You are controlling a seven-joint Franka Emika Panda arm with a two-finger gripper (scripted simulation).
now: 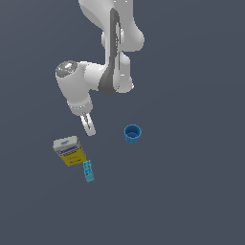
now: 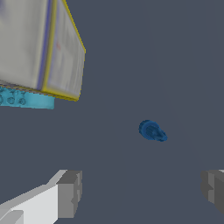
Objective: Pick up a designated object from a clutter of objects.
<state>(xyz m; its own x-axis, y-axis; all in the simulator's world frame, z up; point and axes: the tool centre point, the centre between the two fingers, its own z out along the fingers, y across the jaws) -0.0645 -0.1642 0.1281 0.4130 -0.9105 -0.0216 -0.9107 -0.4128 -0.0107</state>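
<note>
Approach step: I see gripper (image 2: 140, 192) spread wide, empty, tiny dark blue piece (image 2: 152, 131) mid-frame; descend next

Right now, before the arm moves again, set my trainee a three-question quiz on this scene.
1. True or false: the pincer is shut on the tiny dark blue piece.
2. Which item lies furthest toward the exterior view's right? A: the yellow-and-white box. B: the cyan studded block. C: the round blue cup.
3. Name the item that lies right beside the yellow-and-white box.

Key: 1 false, the pincer is open and the piece lies on the surface, gripped by nothing. 2 C. 3 the cyan studded block.
</note>
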